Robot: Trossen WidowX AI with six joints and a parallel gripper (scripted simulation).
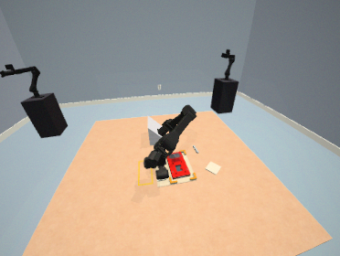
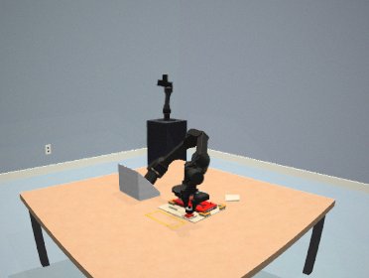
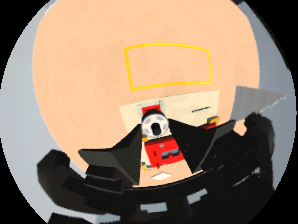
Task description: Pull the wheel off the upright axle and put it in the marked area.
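Note:
The wheel (image 3: 149, 126), with a black tyre and pale spoked face, sits on the dark upright axle over a small red base (image 3: 151, 108) (image 2: 188, 215) on the cream board (image 3: 180, 105) (image 1: 162, 184). My gripper (image 3: 154, 123) (image 1: 162, 174) (image 2: 189, 208) points down over it, with a fingertip against each side of the wheel; it looks shut on the wheel. The top view has the wheel hidden behind the gripper. The marked area, a yellow outline (image 3: 129, 70) (image 1: 138, 174) (image 2: 159, 220), lies on the table beside the board and holds nothing.
A red block assembly (image 3: 155, 152) (image 2: 210, 205) with orange corner pieces shares the board. A grey wedge (image 3: 252, 102) (image 2: 134, 186) stands behind. A cream square (image 1: 213, 167) (image 2: 232, 198) and a small pen-like piece (image 1: 196, 149) lie beyond the board.

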